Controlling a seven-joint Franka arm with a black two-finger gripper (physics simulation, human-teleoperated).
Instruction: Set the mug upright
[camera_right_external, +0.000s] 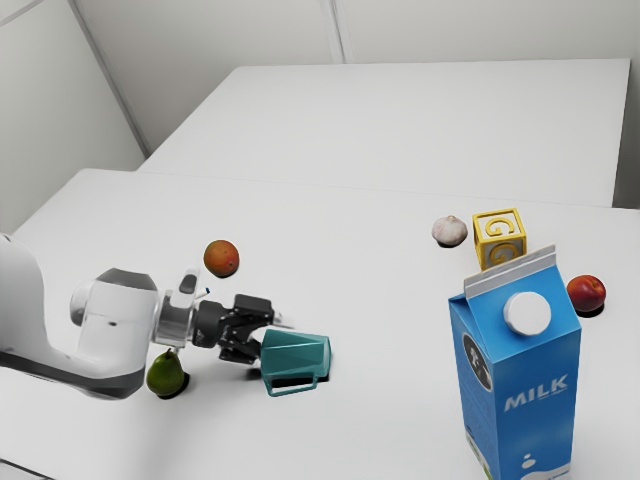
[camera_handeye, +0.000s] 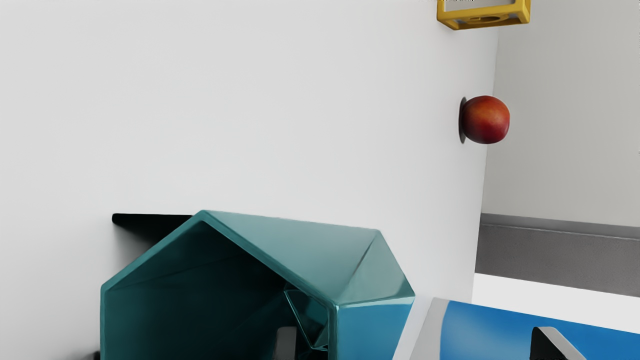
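The gripper (camera_right_external: 270, 334) is at the mug's open end, its fingers spread. The teal mug (camera_right_external: 300, 352) lies on its side on the table, its mouth toward the gripper and its handle toward the exterior view's bottom edge. In the wrist view the gripper (camera_handeye: 417, 344) stands open around one wall of the mug (camera_handeye: 370, 325): one fingertip (camera_handeye: 286, 345) overlaps the dark mouth, the other is outside that wall, apart from it. Whether the first fingertip is inside the mouth or just before it, I cannot tell.
A green pear (camera_right_external: 166, 373) sits beside the arm, and an orange-red fruit (camera_right_external: 221, 258) lies farther back. Toward the exterior view's right are a garlic bulb (camera_right_external: 450, 231), a yellow letter block (camera_right_external: 499, 238), a red fruit (camera_right_external: 586, 294) and a tall blue milk carton (camera_right_external: 520, 390) on the table (camera_right_external: 380, 430).
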